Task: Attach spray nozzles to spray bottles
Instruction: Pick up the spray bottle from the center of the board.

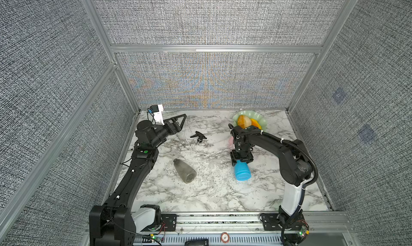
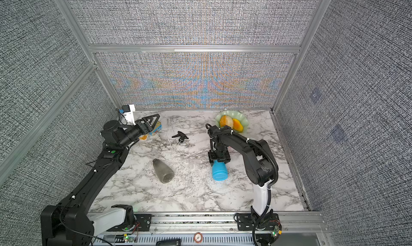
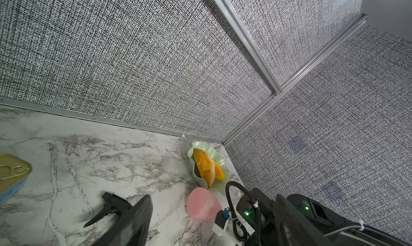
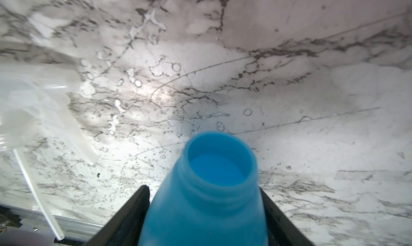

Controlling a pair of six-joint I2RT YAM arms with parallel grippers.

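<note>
The blue spray bottle [image 1: 242,171] [image 2: 219,171] lies on the marble table with its open neck pointing away from the front edge. My right gripper [image 1: 242,161] [image 4: 202,188] is shut on its shoulder, fingers pressed against both sides. A translucent white spray nozzle [image 4: 40,109] with its dip tube lies near it. The black spray nozzle [image 1: 198,136] [image 3: 111,206] lies mid-table. The smoky grey bottle [image 1: 184,170] lies on its side. The pink bottle [image 3: 201,204] lies beyond my right arm. My left gripper [image 1: 184,117] [image 3: 213,197] hovers open and empty at the back left.
A green wavy dish [image 1: 262,122] [image 3: 194,167] with orange fruit pieces stands in the back right corner. A tin can [image 3: 11,178] [image 2: 157,129] sits under my left gripper. Fabric walls close in the table on three sides.
</note>
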